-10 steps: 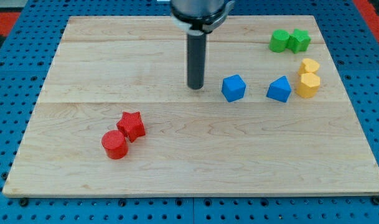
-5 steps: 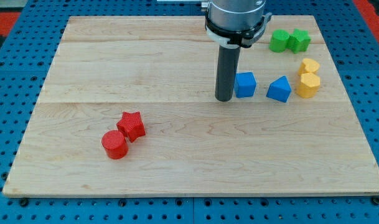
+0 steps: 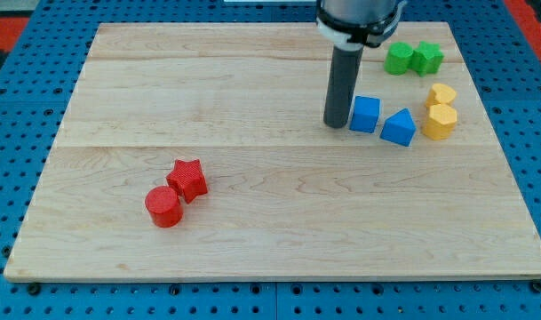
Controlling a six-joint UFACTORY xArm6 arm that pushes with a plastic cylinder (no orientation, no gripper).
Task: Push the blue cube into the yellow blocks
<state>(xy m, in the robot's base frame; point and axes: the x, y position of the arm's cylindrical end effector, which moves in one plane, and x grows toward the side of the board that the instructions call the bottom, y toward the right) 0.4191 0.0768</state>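
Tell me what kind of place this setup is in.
Most likely a robotics lab bench. A wooden board lies on a blue perforated mounting surface, small coloured blocks such as the blue cube are scattered on it, and my tip rests just left of that cube.

No readable text or labels anywhere

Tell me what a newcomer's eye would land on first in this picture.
The dark rod stands out first, coming down from the view's top with my tip right against the left side of the blue cube. Just right of the cube sits a blue wedge-shaped block, then two yellow blocks stacked close near the board's right edge. Two green blocks sit at the top right, and a red star and red cylinder lie at the lower left.
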